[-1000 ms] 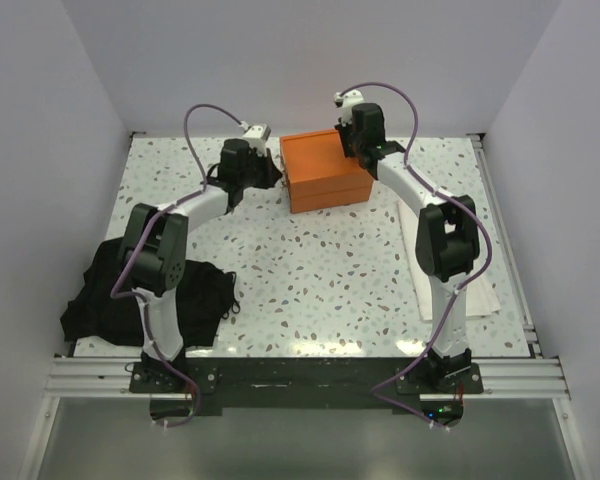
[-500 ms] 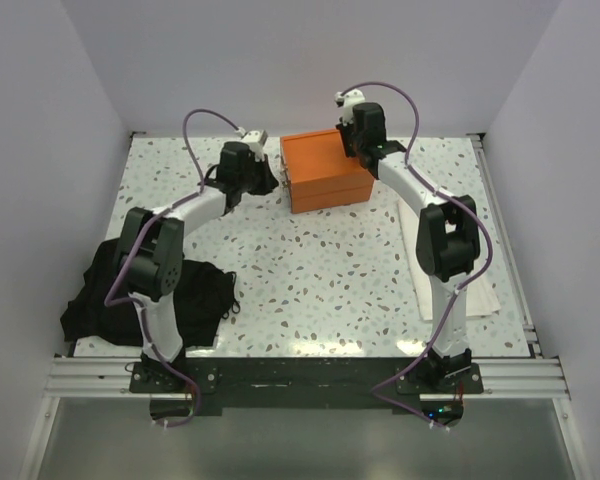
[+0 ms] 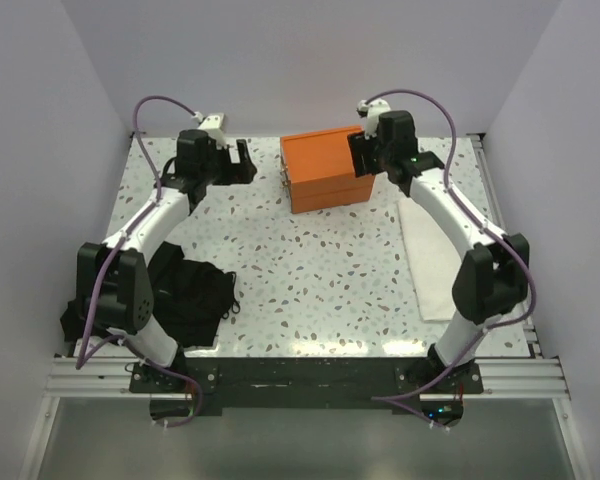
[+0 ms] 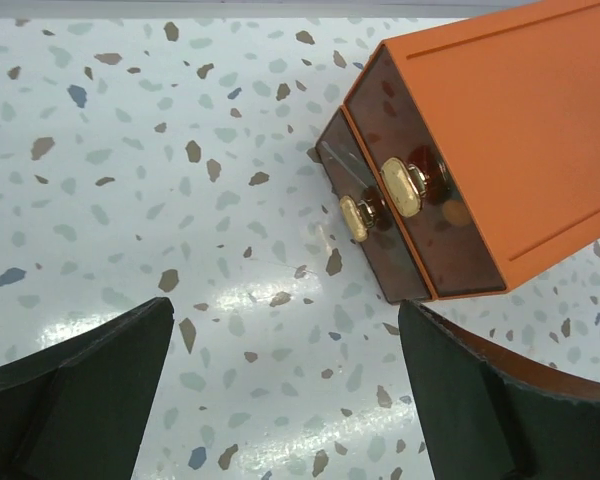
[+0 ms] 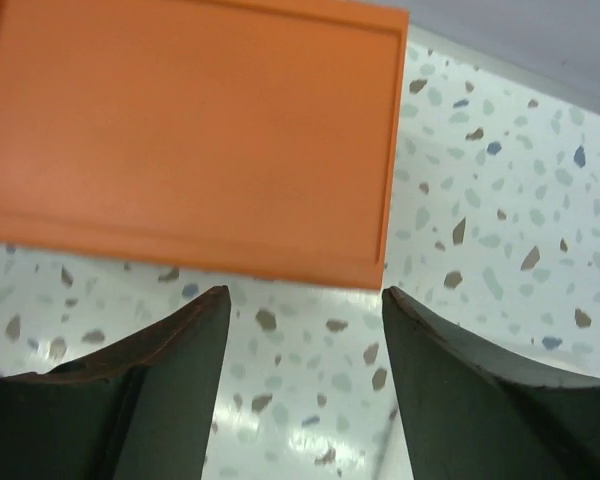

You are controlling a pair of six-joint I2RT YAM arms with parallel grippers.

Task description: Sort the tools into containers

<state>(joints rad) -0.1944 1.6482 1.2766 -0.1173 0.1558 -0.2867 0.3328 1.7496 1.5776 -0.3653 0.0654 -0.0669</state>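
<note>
From above, the closed orange box [image 3: 327, 170] is sitting at 12 o'clock on the table [image 3: 310, 270]. The left claw [image 3: 242, 163] is hanging at its 9 o'clock end and the right claw [image 3: 364, 152] at its 3 o'clock end. A black cloth [image 3: 195, 300] is lying at 8 o'clock and a white towel [image 3: 428, 260] at 4 o'clock. No screwdrivers are showing, so they are probably inside the box and the sorting is likely finishing.

In the left wrist view, the left claw [image 4: 280, 400] is standing wide apart and empty. The box [image 4: 510, 130] is lying toward 1 o'clock, with gold clasps [image 4: 400, 187] on its dark end.

In the right wrist view, the right claw [image 5: 305, 390] is standing apart, gripping nothing, with the lid [image 5: 190, 130] at 11 o'clock.

The next move probably calls for drawing both arms clear without nudging the box.
</note>
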